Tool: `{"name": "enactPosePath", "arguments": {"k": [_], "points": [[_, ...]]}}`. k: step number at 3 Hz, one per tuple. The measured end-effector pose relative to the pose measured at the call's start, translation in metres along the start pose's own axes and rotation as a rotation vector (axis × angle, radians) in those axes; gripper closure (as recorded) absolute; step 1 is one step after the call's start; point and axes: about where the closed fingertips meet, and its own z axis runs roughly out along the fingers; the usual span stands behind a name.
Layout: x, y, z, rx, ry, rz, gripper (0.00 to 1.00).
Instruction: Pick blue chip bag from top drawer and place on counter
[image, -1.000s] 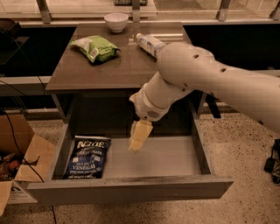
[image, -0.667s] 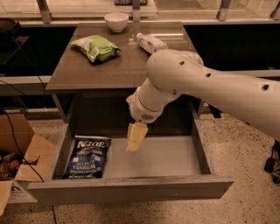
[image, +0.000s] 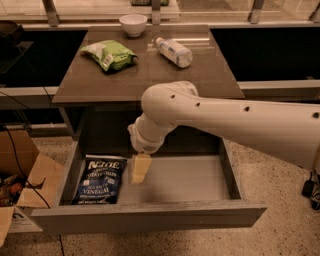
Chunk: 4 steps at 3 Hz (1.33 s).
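Since a second ago the arm has swung left and dipped, carrying the gripper lower into the drawer and nearer the blue bag. Above and behind the gripper spreads the counter; the open drawer surrounds it, with the grey floor close beneath its tip. The blue bag lies flat on that floor, lettering up, just to the gripper's left in the view, near but seemingly not touching. Whether the gripper is open or closed cannot be told; it appears to hold nothing. Far behind it on the counter rest a green bag, a bottle and a bowl. From here a descent beside the bag, not over it, could shove it against the drawer's left wall. A pinch on only a crinkled edge could let it slip on the lift. The bulky arm joint also sits close in front of the counter's edge and could strike it when rising.
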Motion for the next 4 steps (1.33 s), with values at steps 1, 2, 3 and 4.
{"name": "enactPosePath", "arguments": {"k": [1,2,3,4], "points": [[-0.012,0.004,0.039,-0.028,-0.049,-0.008,0.0],[-0.028,0.009,0.071,-0.058,-0.11,-0.004,0.0],[-0.038,0.018,0.098,-0.096,-0.166,0.015,0.0],[-0.053,0.028,0.113,-0.133,-0.224,0.021,0.16]]}}
